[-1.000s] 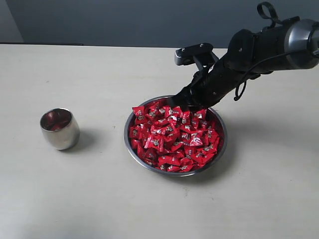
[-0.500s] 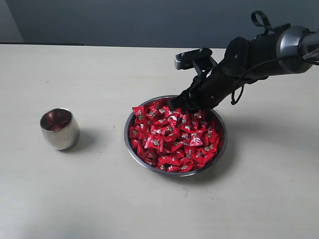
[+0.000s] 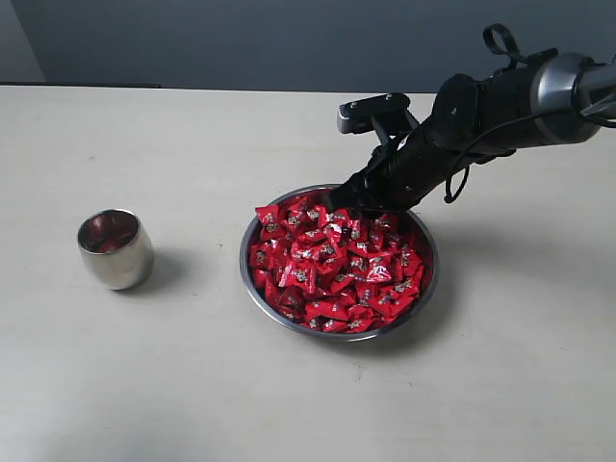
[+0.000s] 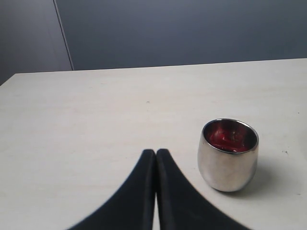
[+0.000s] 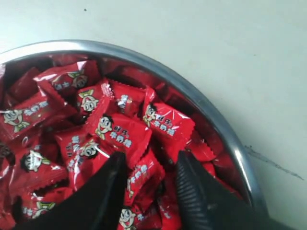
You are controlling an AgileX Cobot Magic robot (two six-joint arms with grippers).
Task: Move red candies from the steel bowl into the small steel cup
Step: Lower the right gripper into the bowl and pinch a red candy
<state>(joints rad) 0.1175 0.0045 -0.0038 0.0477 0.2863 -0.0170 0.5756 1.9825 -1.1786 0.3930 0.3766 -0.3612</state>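
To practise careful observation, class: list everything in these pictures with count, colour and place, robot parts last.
steel bowl: one, silver, mid-table
small steel cup: one, silver, upright, apart from the bowl on its left in the exterior view
red candies: many, red, heaped in the bowl; some inside the cup
table: one, pale beige, under everything
wall: one, grey-blue, behind the table
left gripper: one, black, shut, near the cup
right gripper: one, black, open, tips among the candies
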